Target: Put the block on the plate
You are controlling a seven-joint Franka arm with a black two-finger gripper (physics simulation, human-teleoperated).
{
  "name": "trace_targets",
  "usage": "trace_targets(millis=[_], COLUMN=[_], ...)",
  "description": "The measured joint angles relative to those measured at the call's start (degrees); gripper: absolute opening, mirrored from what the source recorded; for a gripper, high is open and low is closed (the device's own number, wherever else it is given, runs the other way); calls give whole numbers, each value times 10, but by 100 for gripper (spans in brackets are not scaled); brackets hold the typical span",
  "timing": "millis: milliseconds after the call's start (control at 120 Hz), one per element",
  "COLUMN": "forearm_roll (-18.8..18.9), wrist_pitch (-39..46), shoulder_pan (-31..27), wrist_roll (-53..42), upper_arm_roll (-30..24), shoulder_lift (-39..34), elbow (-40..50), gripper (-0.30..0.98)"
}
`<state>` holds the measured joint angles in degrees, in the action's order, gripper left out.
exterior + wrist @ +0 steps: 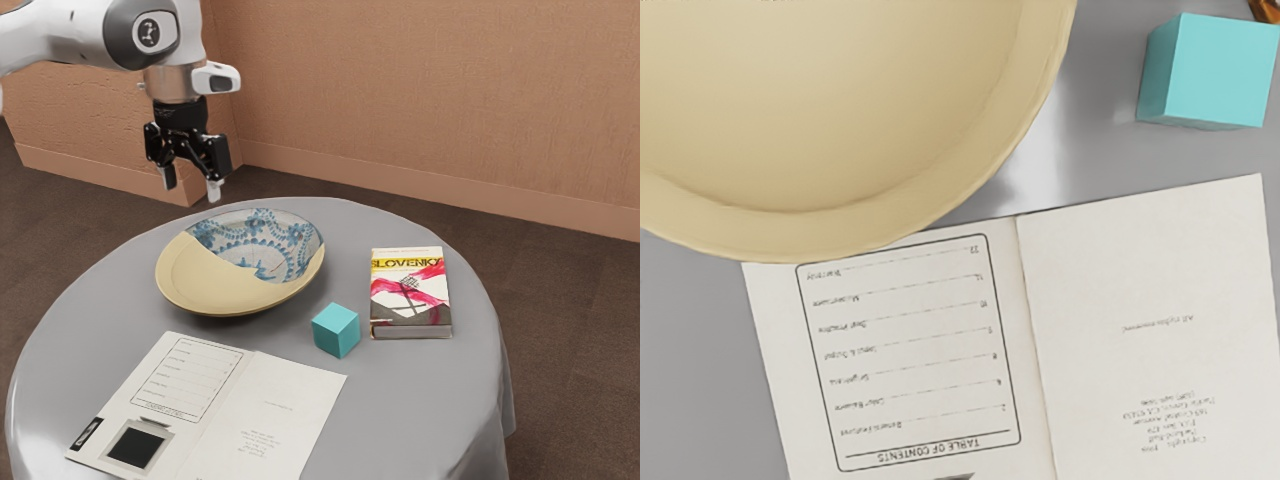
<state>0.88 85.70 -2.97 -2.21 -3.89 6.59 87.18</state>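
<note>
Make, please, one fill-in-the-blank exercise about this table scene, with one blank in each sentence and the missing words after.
The block, not yet on the plate, has the shape of a ____.
The pincer, its two fingers apart, holds ____.
The heading on the open booklet reads "TABLE OF ____".
The plate's painted ornament is coloured ____ on a pale ground.

Missing words: cube; nothing; CONTENTS; blue.
</note>
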Motion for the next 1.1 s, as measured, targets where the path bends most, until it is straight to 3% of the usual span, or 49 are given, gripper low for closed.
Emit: trace_targets(millis=[208, 375, 592, 850, 1100], forearm_roll=[6, 6, 7, 11, 12], wrist_pitch=[12, 51, 155, 290, 346], shoulder_pan=[4, 13, 14, 43, 55], wrist_roll=[-12, -25, -22, -5, 12], upper_arm_roll=[-5, -16, -83, -89, -90], shoulder_lift=[20, 91, 89, 161, 203], elbow=[-18, -40, 80, 71, 72], gripper=[69, 69, 69, 69, 69])
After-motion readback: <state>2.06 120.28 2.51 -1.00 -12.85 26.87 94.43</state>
